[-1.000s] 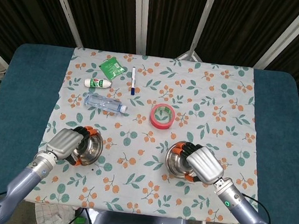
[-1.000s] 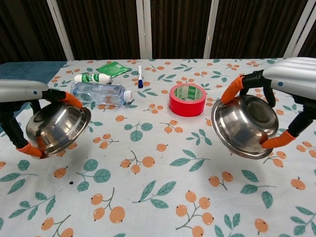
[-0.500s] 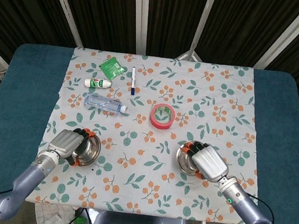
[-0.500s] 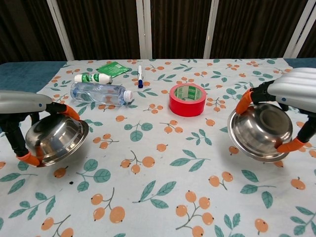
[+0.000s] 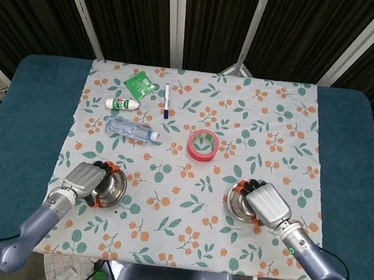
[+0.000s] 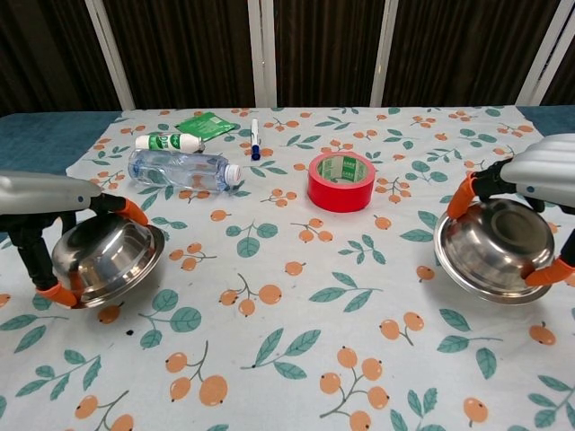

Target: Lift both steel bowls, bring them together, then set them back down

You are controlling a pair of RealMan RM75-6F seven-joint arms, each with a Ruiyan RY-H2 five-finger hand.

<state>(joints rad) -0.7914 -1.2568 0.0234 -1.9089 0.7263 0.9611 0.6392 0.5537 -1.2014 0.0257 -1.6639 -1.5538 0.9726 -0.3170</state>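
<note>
Left bowl (image 6: 106, 259): polished steel, round, shallow, tilted with its mouth toward the middle of the counter (image 5: 346, 150). Sits near the left front edge of the flowered cloth (image 5: 256, 114), wrapped by the left hand (image 6: 40, 193), whose silver back lies over the rim and whose orange-tipped fingers (image 6: 132, 210) clasp it above and below. Whether it touches the cloth cannot be told.

Right bowl (image 6: 496, 249): same make, tilted likewise, near the right front of the cloth. Held by the right hand (image 6: 548, 162), palm over the far rim, orange fingertips (image 6: 461, 195) hooked on both edges.

Change: both bowls are lower than a second ago and further apart; the right one has moved clearly rightward, the left one slightly down.

Other items, far half of cloth: red tape roll (image 6: 341, 180) at centre; clear water bottle (image 6: 180, 169), small white bottle (image 6: 168, 142), green packet (image 6: 207, 124) and marker pen (image 6: 254, 137) to the left.
</note>
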